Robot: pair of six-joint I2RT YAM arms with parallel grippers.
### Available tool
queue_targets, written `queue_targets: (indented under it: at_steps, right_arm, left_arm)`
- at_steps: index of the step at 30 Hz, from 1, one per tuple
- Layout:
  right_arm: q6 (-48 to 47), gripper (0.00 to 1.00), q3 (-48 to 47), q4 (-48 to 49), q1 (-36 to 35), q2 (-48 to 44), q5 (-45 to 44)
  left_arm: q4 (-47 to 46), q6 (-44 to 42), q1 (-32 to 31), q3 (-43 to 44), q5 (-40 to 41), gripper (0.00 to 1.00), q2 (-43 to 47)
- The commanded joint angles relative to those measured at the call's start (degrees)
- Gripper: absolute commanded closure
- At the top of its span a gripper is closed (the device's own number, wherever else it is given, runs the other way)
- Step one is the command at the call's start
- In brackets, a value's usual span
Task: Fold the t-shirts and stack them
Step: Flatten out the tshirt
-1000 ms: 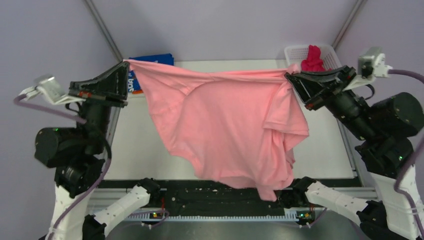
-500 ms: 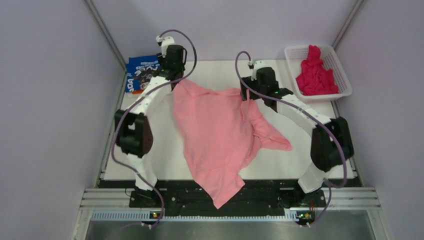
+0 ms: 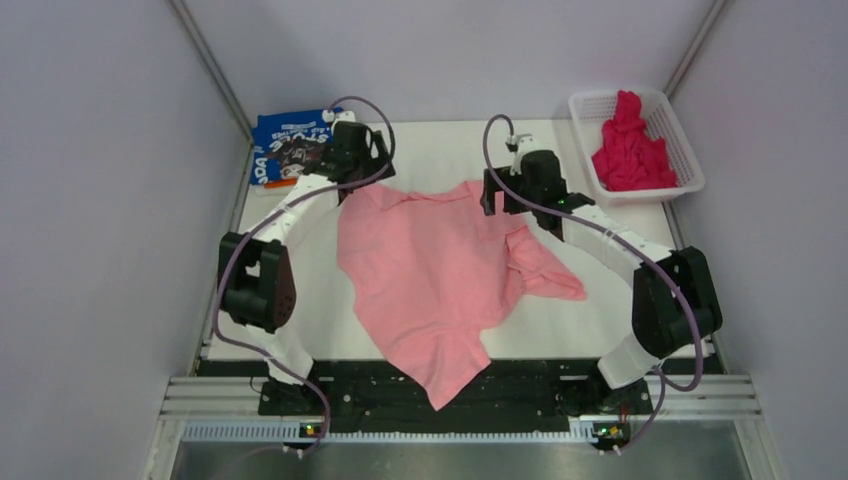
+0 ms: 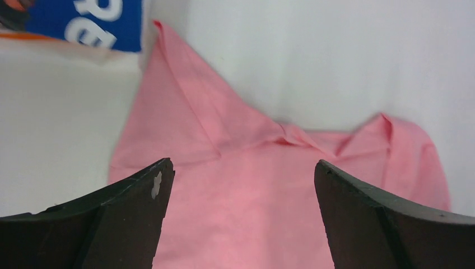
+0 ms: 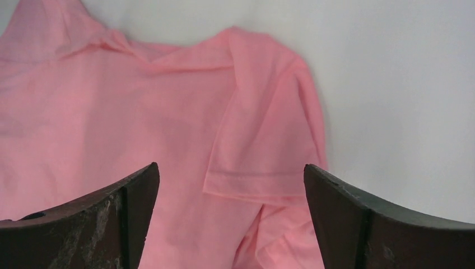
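Note:
The light pink t-shirt (image 3: 430, 270) lies crumpled on the white table, its hem hanging over the near edge. Over its far left corner hovers my left gripper (image 3: 362, 180), open and empty; in the left wrist view the gripper (image 4: 242, 165) has the pink t-shirt (image 4: 246, 218) spread under its wide jaws. My right gripper (image 3: 497, 200) is open above the shirt's far right side; in the right wrist view it (image 5: 231, 166) frames a folded-over sleeve (image 5: 269, 151). The blue t-shirt (image 3: 285, 145) lies at the far left corner. The magenta t-shirt (image 3: 628, 150) sits bunched in the basket.
The white mesh basket (image 3: 690, 170) stands at the far right corner. A corner of the blue t-shirt (image 4: 95, 22) shows just beyond the pink cloth in the left wrist view. Bare white table (image 3: 440, 150) lies between the two arms at the back.
A second ago both grippers held the pink t-shirt stretched in the air. They lowered it onto the table, opened and let it go; the cloth now rests loose.

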State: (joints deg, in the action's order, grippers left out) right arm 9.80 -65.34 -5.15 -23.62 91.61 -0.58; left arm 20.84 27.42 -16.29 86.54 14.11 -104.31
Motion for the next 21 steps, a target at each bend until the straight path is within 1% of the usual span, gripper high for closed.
queue_targets:
  at_steps: [1,4,6,8,11,15,19,21]
  right_arm:
    - [-0.17,0.05,6.31,0.69,-0.73,-3.74,8.38]
    - [-0.19,0.13,5.99,-0.59,-1.53,-2.31,10.80]
    - [0.70,0.22,4.40,-2.30,-2.02,0.30,10.53]
    - [1.61,0.29,2.91,-2.97,-2.86,3.15,8.57]
    - [1.89,0.31,-0.27,-4.42,-4.25,8.01,4.89]
    - [2.31,0.36,-5.03,-6.78,-5.97,13.89,1.07]
    - [3.83,0.42,-6.91,-7.07,-6.61,16.96,-3.67]
    - [4.37,0.47,-7.16,-7.36,-6.73,18.08,-5.92]
  left_arm:
    - [-5.84,7.43,-2.06,-11.46,-13.45,0.01,8.39]
    - [-7.94,10.58,-3.55,-19.67,-17.76,0.01,10.60]
    - [-10.06,11.66,-3.88,-24.17,-20.72,0.01,11.08]
    - [-11.29,12.70,-3.92,-27.93,-21.97,0.01,11.26]
    - [-11.24,13.59,-3.96,-31.22,-21.26,0.01,10.96]
    - [-10.64,14.06,-3.88,-33.47,-19.55,0.01,10.00]
    - [-8.08,13.96,-3.74,-34.12,-15.97,0.01,8.91]
    - [-7.41,13.94,-3.49,-34.77,-14.76,0.01,8.78]
